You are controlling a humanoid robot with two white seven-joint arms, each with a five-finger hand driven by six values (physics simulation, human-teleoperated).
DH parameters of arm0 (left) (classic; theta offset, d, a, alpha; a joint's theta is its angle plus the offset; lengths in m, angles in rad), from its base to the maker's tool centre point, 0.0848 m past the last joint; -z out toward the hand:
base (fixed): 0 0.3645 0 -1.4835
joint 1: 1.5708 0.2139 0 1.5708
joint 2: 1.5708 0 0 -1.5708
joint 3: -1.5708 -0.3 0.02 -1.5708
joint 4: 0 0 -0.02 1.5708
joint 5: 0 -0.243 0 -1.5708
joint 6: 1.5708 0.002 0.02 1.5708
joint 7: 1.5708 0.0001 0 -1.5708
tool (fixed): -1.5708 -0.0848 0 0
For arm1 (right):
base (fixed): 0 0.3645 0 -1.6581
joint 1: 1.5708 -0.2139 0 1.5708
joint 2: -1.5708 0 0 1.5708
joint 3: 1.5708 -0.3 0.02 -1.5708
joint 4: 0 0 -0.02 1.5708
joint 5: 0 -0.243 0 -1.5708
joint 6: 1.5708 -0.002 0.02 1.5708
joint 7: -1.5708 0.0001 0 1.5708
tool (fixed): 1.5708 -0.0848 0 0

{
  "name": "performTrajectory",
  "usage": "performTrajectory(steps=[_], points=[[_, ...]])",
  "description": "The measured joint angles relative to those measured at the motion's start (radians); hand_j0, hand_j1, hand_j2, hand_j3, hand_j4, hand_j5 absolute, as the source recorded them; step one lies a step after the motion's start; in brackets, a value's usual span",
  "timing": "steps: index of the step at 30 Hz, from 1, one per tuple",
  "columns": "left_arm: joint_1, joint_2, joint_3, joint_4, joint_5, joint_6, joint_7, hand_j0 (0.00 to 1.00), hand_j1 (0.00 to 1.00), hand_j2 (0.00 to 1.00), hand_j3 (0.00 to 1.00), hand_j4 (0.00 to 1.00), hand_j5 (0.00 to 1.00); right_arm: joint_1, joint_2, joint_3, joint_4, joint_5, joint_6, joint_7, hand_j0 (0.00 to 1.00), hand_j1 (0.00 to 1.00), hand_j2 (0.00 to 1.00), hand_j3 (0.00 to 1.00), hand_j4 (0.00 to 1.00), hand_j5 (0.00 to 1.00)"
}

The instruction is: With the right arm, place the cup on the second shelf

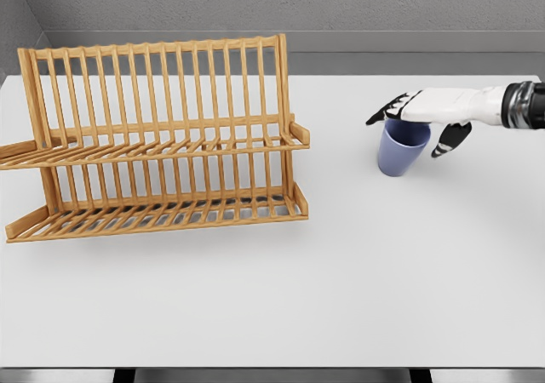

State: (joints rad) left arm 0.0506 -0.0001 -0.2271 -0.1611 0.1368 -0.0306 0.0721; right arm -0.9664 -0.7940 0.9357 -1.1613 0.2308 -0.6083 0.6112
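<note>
Cup [402, 149] stood upright on the counter [358, 272], well right of the wooden rack [162, 136]. Right hand [419, 119] lay over its rim, fingers draped, grip unconfirmed. Judged light, rigid, smooth-walled; best held around the upper wall.

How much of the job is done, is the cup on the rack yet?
Not yet. Done so far: the right hand has reached the blue cup and sits over its rim. In hand: it seems to be taking hold, though a firm grip isn't clear. The cup looks upright, still at the white table. Left: carry it over to the wooden rack and set it on the shelf; both shelves look empty.
</note>
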Motion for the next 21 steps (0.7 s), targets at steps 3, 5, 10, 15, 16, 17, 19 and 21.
performTrajectory(steps=[3,5,10,15,16,17,19,21], points=[[0.002,0.0,0.0,0.0,0.0,0.0,0.0,1.0,1.0,1.0,1.0,1.0,1.0,-0.005,0.011,0.001,0.013,0.0,0.0,0.0,1.0,1.0,1.0,1.0,1.0,1.0],[0.0,0.0,0.0,0.0,0.0,0.0,0.0,1.0,1.0,1.0,1.0,1.0,1.0,-0.003,0.017,0.002,0.02,0.0,0.0,0.0,1.0,1.0,1.0,1.0,1.0,1.0],[0.0,0.0,0.0,0.0,0.0,0.0,0.0,1.0,1.0,1.0,1.0,1.0,1.0,-0.003,0.022,0.007,0.027,0.0,0.0,0.0,1.0,1.0,1.0,1.0,1.0,1.0],[0.0,0.0,0.0,0.0,0.0,0.0,0.0,1.0,1.0,1.0,1.0,1.0,1.0,-0.003,0.022,0.021,0.029,0.0,0.0,0.0,0.68,0.68,0.68,0.68,0.68,0.68],[0.0,0.0,0.0,0.0,0.0,0.0,0.0,1.0,1.0,1.0,1.0,1.0,1.0,-0.003,0.022,0.021,0.028,-0.001,0.001,0.0,0.67,0.67,0.67,0.67,0.67,0.67],[0.002,0.0,0.0,0.0,0.0,0.0,0.0,1.0,1.0,1.0,1.0,1.0,1.0,-0.003,0.021,0.021,0.028,-0.002,0.001,0.0,0.67,0.67,0.67,0.67,0.67,0.67],[0.0,0.0,0.0,0.0,0.0,0.0,0.0,1.0,1.0,1.0,1.0,1.0,1.0,-0.005,0.021,0.022,0.028,-0.002,0.001,0.0,0.66,0.66,0.66,0.66,0.66,0.66],[0.002,0.0,0.0,0.0,0.0,0.0,0.0,1.0,1.0,1.0,1.0,1.0,1.0,-0.006,0.021,0.021,0.028,-0.002,0.001,0.0,0.64,0.64,0.64,0.64,0.64,0.64]])
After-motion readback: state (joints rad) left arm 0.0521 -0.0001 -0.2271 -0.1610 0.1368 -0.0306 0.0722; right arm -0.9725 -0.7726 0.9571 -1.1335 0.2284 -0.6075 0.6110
